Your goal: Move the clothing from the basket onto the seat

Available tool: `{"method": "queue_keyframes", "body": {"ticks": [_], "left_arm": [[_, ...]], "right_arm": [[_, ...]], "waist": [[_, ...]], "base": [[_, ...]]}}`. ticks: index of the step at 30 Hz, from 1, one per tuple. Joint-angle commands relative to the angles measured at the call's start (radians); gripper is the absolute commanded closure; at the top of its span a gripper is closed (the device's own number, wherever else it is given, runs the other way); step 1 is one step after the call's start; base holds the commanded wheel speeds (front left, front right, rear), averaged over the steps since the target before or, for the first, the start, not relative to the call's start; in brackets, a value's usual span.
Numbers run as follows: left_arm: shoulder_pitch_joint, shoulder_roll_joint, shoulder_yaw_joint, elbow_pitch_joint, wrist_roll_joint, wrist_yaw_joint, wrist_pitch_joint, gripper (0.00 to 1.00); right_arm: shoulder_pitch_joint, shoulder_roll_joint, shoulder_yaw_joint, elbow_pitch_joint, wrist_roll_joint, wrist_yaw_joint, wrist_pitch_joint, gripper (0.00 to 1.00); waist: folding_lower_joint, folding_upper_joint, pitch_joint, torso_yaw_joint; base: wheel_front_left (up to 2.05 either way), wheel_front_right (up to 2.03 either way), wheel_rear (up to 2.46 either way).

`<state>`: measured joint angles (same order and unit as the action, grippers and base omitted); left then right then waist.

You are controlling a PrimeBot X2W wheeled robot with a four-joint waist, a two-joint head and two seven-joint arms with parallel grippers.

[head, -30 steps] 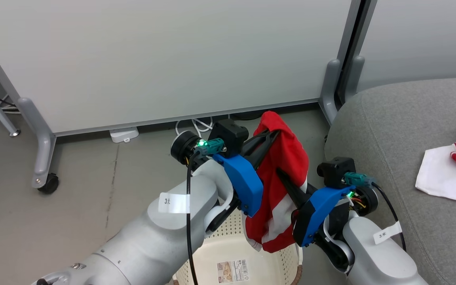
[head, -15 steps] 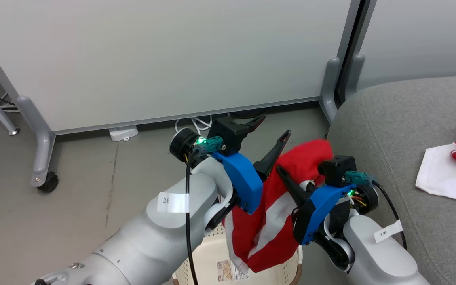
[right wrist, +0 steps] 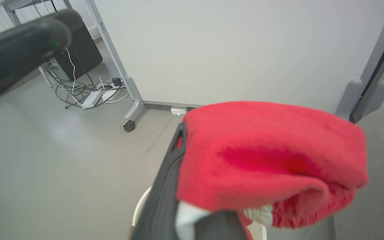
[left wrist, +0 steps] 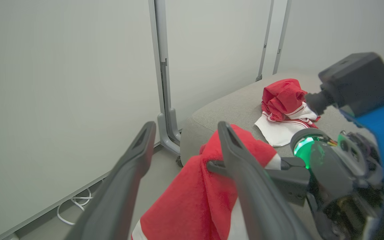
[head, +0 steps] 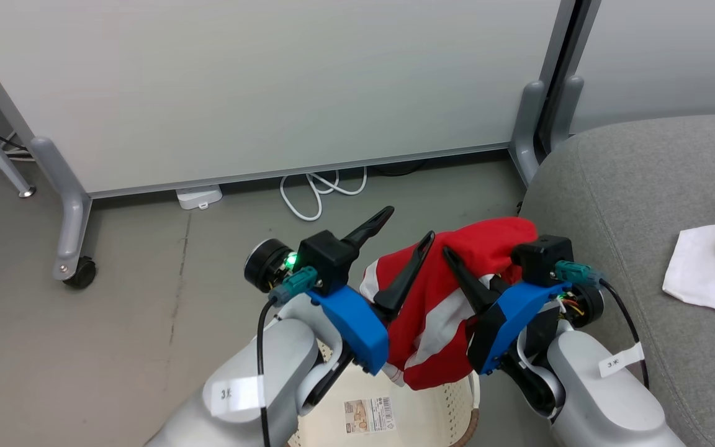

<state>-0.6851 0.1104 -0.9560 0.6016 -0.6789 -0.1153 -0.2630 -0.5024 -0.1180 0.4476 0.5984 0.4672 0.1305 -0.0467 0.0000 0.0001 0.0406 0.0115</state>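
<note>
Left gripper: you've got it wide open, nothing between the fingers. Its inner finger lies right along the red cloth. Can't tell whether it actually touches.

Right gripper: clamped on the red garment. In your head view one dark finger pokes out of the cloth and the other is buried under it. In the right wrist view the fabric bunches over the top of one finger and leaves the other's tip showing.

The garment is red with white stripes and hangs off the right gripper alone. It's in the air above the basket, with the lower folds dangling just over the basket's opening and the top bunched toward the sofa edge. It's not on the cushion.

The bit of basket interior you can see shows only the label on the bottom. The near part is hidden behind the arms.

The sofa is to the right of both grippers. A second garment, white panel with red, lies on the cushion well apart from the held one.

Behind: a partition panel on casters, with a white cable looped on the floor at its base.
</note>
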Motion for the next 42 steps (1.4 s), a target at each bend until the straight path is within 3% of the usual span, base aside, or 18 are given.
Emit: {"method": "queue_keyframes", "body": {"ticks": [1, 9, 18, 34, 42], "left_arm": [[0.036, 0.013, 0.037, -0.028, 0.034, -0.001, -0.003, 0.00], [0.222, 0.047, 0.244, -0.162, 0.191, -0.005, -0.003, 0.00], [0.357, 0.052, 0.388, -0.215, 0.305, -0.013, -0.003, 0.00], [0.433, 0.044, 0.433, -0.232, 0.347, -0.015, -0.003, 0.00], [0.427, 0.050, 0.435, -0.236, 0.345, -0.016, -0.003, 0.00]], "right_arm": [[0.016, -0.003, -0.005, -0.012, -0.008, 0.000, -0.005, 1.00], [0.037, -0.002, -0.029, -0.059, -0.026, 0.000, 0.009, 1.00], [0.064, -0.007, -0.055, -0.097, -0.039, 0.000, 0.027, 1.00], [0.095, 0.002, -0.086, -0.147, -0.062, 0.000, 0.060, 1.00], [0.089, 0.008, -0.091, -0.161, -0.066, 0.000, 0.060, 1.00]], "waist": [[0.0000, -0.0001, 0.003, 0.003], [0.0000, -0.0001, 0.011, 0.006], [0.0000, -0.0001, 0.010, 0.009], [0.0000, -0.0001, 0.010, 0.001], [0.0000, -0.0001, 0.028, -0.065]], "base": [[0.00, 0.00, 0.00], [0.00, 0.00, 0.00], [0.00, 0.00, 0.00], [0.00, 0.00, 0.00], [0.00, 0.00, 0.00]]}}
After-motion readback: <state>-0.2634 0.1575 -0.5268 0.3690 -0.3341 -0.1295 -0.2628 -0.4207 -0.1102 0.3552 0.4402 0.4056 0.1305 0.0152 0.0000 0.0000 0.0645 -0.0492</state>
